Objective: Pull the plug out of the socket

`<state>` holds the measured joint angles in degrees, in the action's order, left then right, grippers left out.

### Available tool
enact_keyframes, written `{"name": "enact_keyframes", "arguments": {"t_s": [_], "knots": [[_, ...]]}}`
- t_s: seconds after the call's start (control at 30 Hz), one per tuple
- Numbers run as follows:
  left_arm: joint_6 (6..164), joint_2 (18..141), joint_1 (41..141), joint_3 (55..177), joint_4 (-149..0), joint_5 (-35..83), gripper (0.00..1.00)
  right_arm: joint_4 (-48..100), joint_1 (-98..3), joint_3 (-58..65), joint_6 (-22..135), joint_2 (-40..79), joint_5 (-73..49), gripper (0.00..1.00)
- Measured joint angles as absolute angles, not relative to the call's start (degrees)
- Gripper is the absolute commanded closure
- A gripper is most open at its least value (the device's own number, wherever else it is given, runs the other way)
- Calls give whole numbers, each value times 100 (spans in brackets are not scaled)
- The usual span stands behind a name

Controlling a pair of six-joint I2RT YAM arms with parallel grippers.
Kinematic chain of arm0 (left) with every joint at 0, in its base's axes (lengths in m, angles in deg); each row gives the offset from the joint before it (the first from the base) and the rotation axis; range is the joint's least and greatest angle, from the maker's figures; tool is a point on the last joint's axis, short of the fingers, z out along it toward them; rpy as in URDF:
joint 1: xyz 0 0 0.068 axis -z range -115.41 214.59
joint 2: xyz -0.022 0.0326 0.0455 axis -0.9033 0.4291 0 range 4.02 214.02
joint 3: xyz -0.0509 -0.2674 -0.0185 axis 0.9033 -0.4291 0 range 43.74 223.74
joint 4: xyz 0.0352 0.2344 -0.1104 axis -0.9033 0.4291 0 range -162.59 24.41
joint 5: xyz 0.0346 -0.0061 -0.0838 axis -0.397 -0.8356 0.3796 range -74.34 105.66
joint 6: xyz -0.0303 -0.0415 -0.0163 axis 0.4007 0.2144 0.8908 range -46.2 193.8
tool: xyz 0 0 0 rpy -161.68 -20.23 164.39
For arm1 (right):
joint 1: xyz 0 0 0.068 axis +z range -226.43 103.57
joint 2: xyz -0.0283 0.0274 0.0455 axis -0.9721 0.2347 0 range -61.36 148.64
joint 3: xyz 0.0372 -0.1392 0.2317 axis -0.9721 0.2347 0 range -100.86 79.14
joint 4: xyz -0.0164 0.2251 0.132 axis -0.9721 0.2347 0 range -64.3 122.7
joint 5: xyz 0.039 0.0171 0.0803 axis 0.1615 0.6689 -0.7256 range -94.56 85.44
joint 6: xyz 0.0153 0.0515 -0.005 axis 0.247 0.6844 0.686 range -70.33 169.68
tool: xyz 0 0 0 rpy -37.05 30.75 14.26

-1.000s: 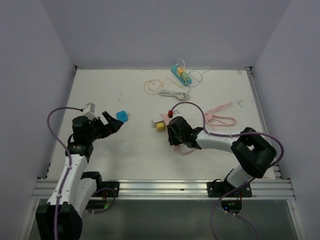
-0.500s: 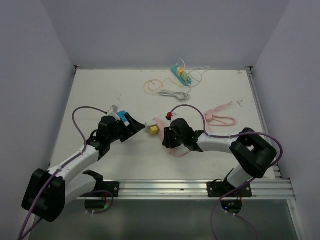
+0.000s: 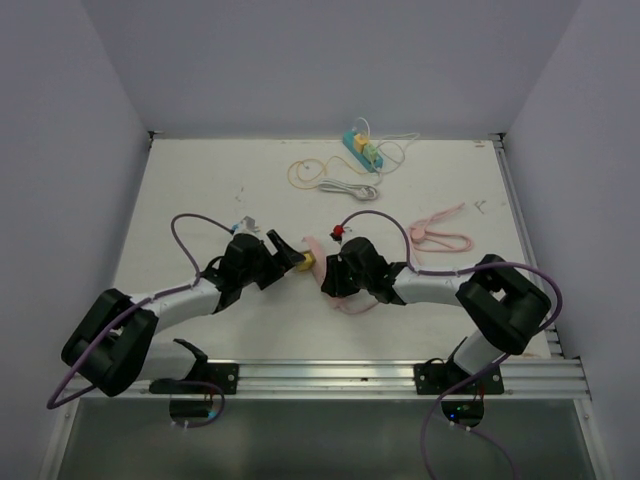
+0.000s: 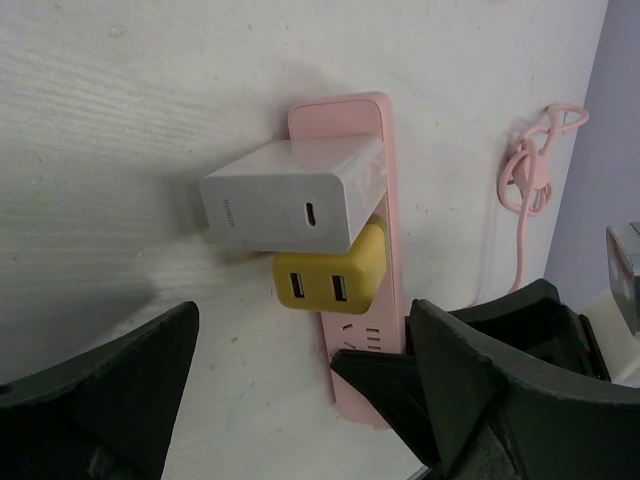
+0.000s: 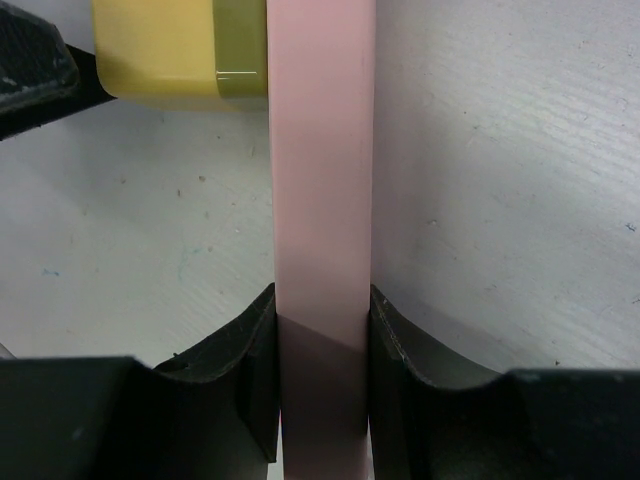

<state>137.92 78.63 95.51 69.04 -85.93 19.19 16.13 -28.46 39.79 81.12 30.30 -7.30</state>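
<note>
The pink strip point(image 5: 320, 150) is pinched by the right gripper point(image 5: 322, 335); the left gripper point(image 4: 300, 325) is held wide (yellow plug point(image 4: 328, 270) just ahead)

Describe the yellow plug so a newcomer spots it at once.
Near the middle of the white table, the right gripper clamps a pink power strip. Two adapters sit in it side by side: the yellow plug is the smaller, rounded one with two USB ports, next to the larger white charger.
</note>
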Motion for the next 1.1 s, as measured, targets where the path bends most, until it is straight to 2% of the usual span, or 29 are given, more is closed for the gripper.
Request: {"name": "enact_keyframes", "arguments": {"t_s": [0.17,0.5,0.7,0.8,0.87,1.1], "knots": [[13770,7926,9522,7075,-8615,1681,1,1548,-2846,4005,8118,3030,-743,100],[13768,8617,9125,7365,-8867,1832,2,1489,-2848,4018,8116,3050,-824,100],[13772,8932,9076,7365,-9085,2044,8,1487,-2848,4018,8116,3052,-844,100],[13772,9013,9055,7365,-9225,2124,13,1484,-2848,4018,8116,3052,-846,100],[13778,9043,9048,7365,-9295,2149,20,1484,-2848,4018,8116,3052,-848,100],[13875,9050,8954,7249,-9588,2168,27,1441,-2846,4027,8120,3069,-864,100]]}}
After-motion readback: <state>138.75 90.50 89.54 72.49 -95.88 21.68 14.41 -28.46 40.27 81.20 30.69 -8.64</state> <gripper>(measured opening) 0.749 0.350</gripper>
